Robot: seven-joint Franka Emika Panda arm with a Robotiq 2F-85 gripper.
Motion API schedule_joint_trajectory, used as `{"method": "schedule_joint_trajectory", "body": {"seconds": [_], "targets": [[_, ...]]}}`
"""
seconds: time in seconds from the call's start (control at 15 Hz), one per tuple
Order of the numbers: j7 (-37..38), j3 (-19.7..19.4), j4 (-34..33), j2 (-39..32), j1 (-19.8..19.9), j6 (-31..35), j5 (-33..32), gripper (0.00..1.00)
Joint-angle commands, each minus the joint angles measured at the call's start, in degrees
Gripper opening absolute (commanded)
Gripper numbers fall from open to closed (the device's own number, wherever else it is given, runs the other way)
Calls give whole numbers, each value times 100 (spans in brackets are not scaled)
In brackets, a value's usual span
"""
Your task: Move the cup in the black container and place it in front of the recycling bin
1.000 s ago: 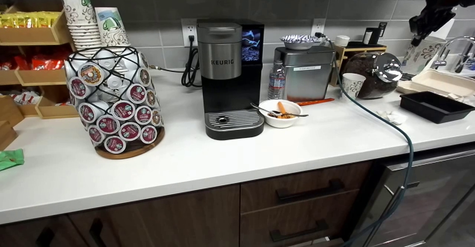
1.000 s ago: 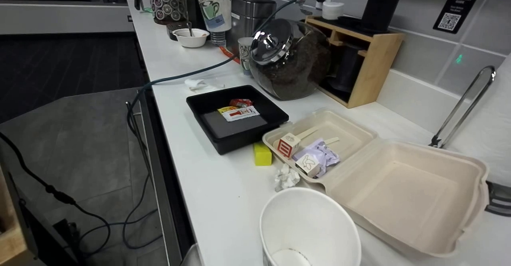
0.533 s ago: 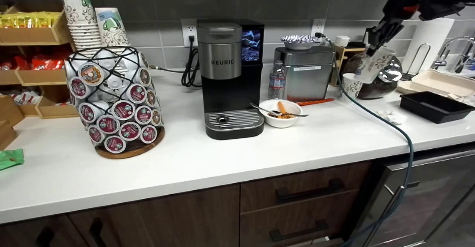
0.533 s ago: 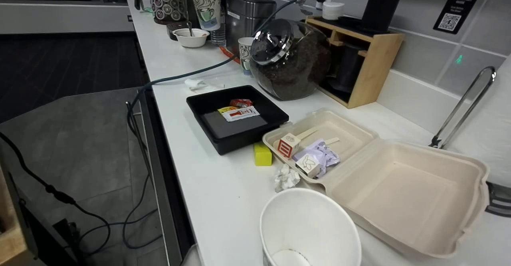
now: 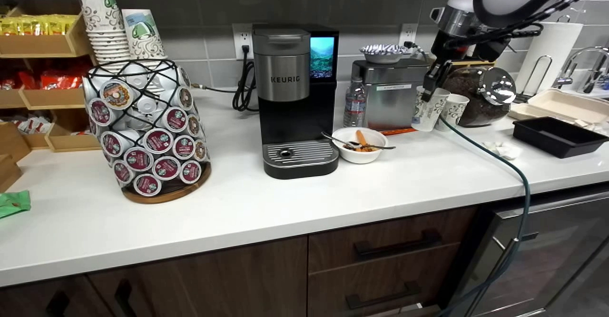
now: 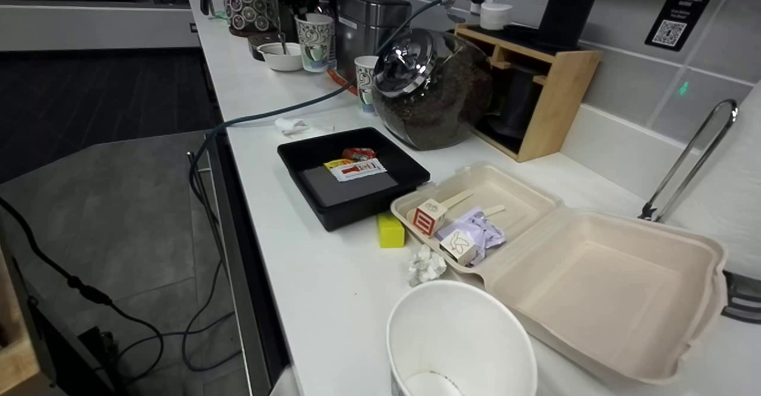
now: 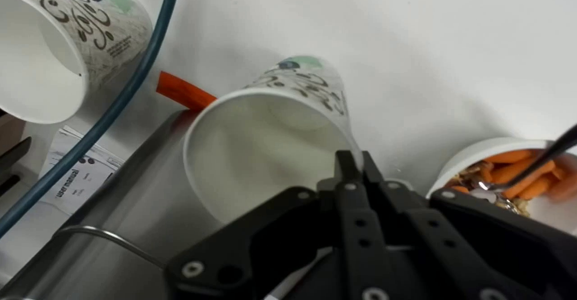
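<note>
The cup (image 5: 430, 113) is a white paper cup with brown swirls. It also shows in an exterior view (image 6: 315, 45) and, from above, in the wrist view (image 7: 266, 151). My gripper (image 7: 354, 160) is shut on its rim, one finger inside the cup and one outside. The cup is nearly upright, low over the counter by the steel bin (image 5: 392, 100), which carries a label; I cannot tell whether its base touches. The gripper also shows in an exterior view (image 5: 427, 91). The black container (image 6: 333, 214) holds several small wrappers and no cup.
A second paper cup (image 5: 454, 108) stands right beside the held cup. A white bowl of carrots (image 5: 359, 151) with utensils, a water bottle (image 5: 355, 104) and an orange-handled item (image 5: 404, 130) are close by. A teal cable (image 5: 499, 159) crosses there. A glass jar (image 6: 440, 99) stands behind.
My gripper has carried the cup leftward and down, in an exterior view, from near the paper towels to low beside the steel bin. The cup has gone from tilted to nearly upright.
</note>
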State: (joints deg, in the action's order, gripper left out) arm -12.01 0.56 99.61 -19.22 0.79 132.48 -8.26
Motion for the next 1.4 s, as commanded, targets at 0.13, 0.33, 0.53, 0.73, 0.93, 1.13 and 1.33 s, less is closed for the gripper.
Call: {"method": "schedule_joint_trajectory", "body": {"seconds": [0.13, 0.33, 0.53, 0.73, 0.93, 1.13, 1.33], "targets": [[-572, 22, -1033, -892, 101, -495, -31, 29], [-649, 46, -1051, -834, 160, -478, 68, 52], [-766, 113, -609, -221, 254, -413, 243, 74], [-1319, 349, 112, 619, 413, -267, 737, 96], [-1374, 399, 918, 1449, 318, -218, 1191, 100], [-753, 367, 1811, 2211, 96, -14, 1561, 100], [-817, 272, 1452, 2011, -25, -188, 1418, 100]]}}
